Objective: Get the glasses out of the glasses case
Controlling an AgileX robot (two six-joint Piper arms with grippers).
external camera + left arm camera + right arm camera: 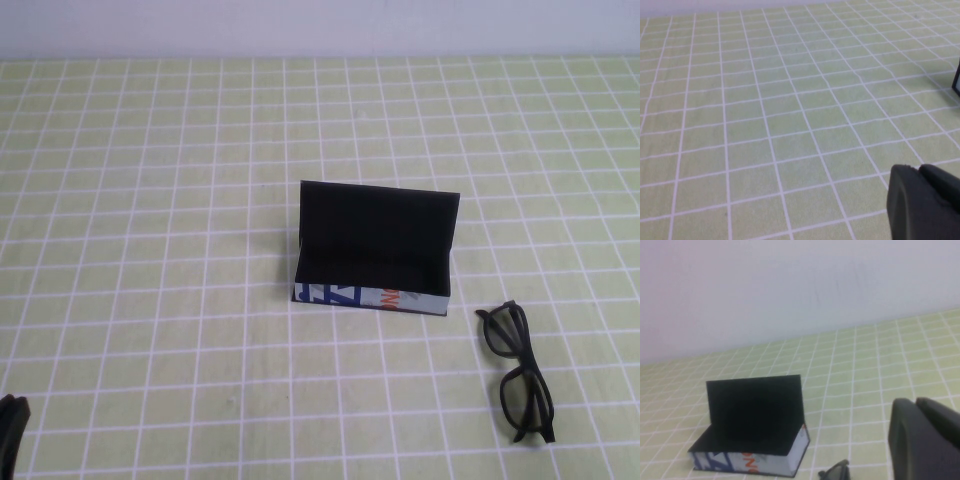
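The glasses case (375, 245) stands open in the middle of the table, its flat lid upright and its black inside empty. Its white front strip has blue and orange print. The black glasses (527, 397) lie on the cloth to the right of and in front of the case, arms folded. My left gripper (10, 425) is at the table's near left corner, shut and empty (918, 168). My right gripper (915, 401) is out of the high view. It is shut and empty, held above the table facing the case (755, 415), with a tip of the glasses (835, 472) below it.
A green cloth with a white grid (150, 250) covers the table. A pale wall (790, 285) rises behind the far edge. A black edge of the case (956, 80) shows in the left wrist view.
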